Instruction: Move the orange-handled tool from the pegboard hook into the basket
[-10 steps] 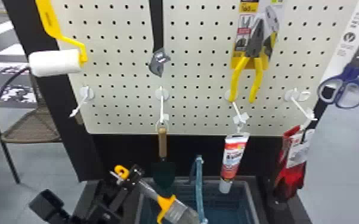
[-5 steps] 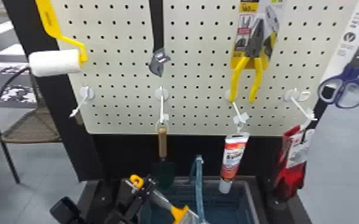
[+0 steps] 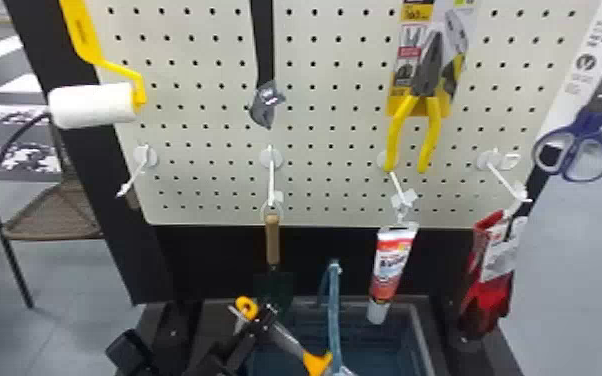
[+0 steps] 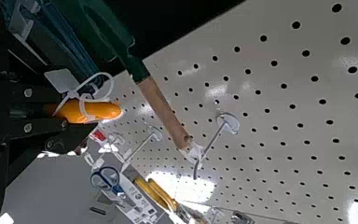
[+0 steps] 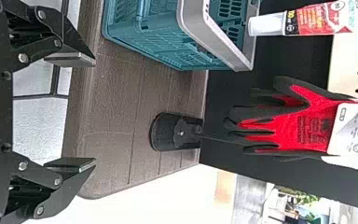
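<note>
“Low in the head view, what is the status of the orange-handled tool (image 3: 287, 338)?”

“Off any hook, slanting over or near the left part of the basket (image 5: 140, 25). The left gripper (image 4: 46, 111) is narrow, clamped on it.”

“And around it?”

“Beside it, the basket's upright handle (image 3: 334, 310); behind, the hanging trowel (image 3: 272, 240); farther right, the tube (image 3: 390, 270), then the red gloves (image 5: 298, 119). The right gripper (image 5: 93, 112) stands wide and holds nothing, near the basket's shelf (image 5: 116, 102).”

“Recommended handling?”

“The carry appears most of the way done. Bring the whole tool inside the rim, clear of the basket handle, lower it, then release gently. The white tie loop (image 4: 110, 86) on the grip (a minor item, but I note it) could catch a finger at release. Lift away without brushing the trowel.”

“Limits of the inspection?”

“The tool's far end is cut off by the head view's bottom edge. Part of its grip is covered by the gripper. Whether it touches the basket handle, I cannot tell; nor can I judge its height above the rim. The basket floor is dark, so its contents, if any, are unconfirmed.”
</note>
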